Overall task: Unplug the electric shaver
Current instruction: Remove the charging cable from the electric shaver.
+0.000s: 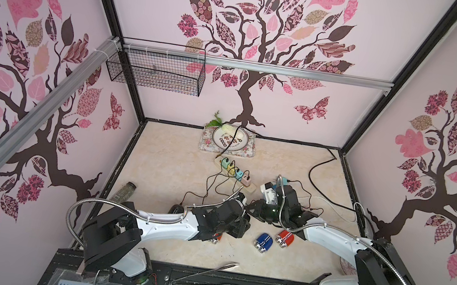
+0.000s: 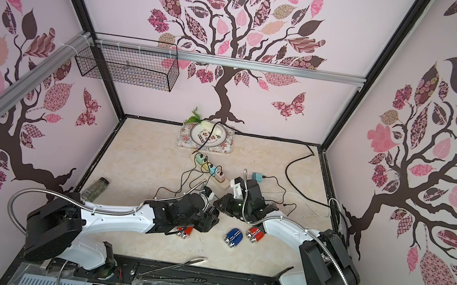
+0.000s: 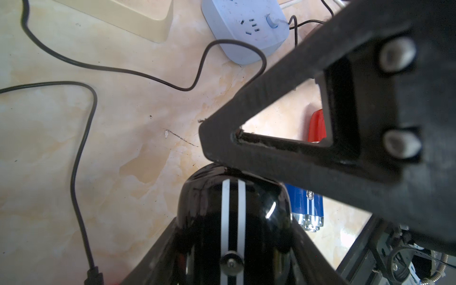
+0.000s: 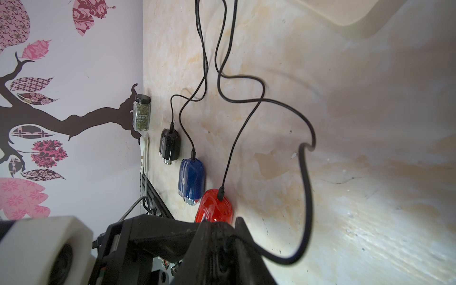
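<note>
Since the right claw (image 4: 225, 237) sits with its two fingers pinched close on the charging cable (image 4: 306, 185), just where that cable ends, everything turns on the line between it and what lies beyond its tips. In the left wrist view, one of its fingers (image 3: 222, 153) rests against the rounded end of the black shaver (image 3: 232, 202). The plug is hidden behind that finger, so I cannot tell whether it is fully seated.

The black shaver's long axis, marked by twin white stripes, runs straight from the left claw (image 3: 234, 222) toward the right claw. The left claw clasps the body on both flanks, so the two claws face each other end to end along that axis. Both arms are at the shaver, with the right one at the socket end.

Both top views place this meeting just off the near end of the power strip (image 1: 249, 188), on the robot's side of it. From the right claw the cable loops away and heads back toward the power strip.

My judgement is that the pull should follow the stripe axis, directly away from the left claw. A sideways pull may make the plug bind. The blue shaver (image 1: 263, 242) and the red shaver (image 1: 285, 239) lie farther from the power strip, apart from both claws.
</note>
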